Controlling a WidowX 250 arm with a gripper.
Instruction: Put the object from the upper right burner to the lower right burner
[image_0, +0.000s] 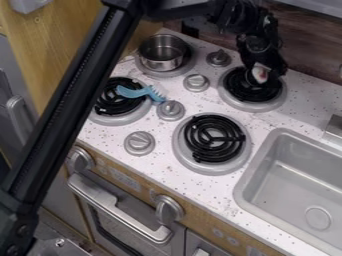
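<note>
spkld counter (160, 169): pincer (262, 66) at upper rt burner (236, 86), by wht/red obj (259, 75).

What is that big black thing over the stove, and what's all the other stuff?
That's a robot arm. There's one picture, taken by a fixed camera looking down at a slant. Its claw hangs over the upper right burner, with a small white and red thing at its tip; I can't tell whether it's held. A metal pot sits on the upper left burner, and a blue toothed thing lies partly across the lower left one. The sink is on the right.
</note>
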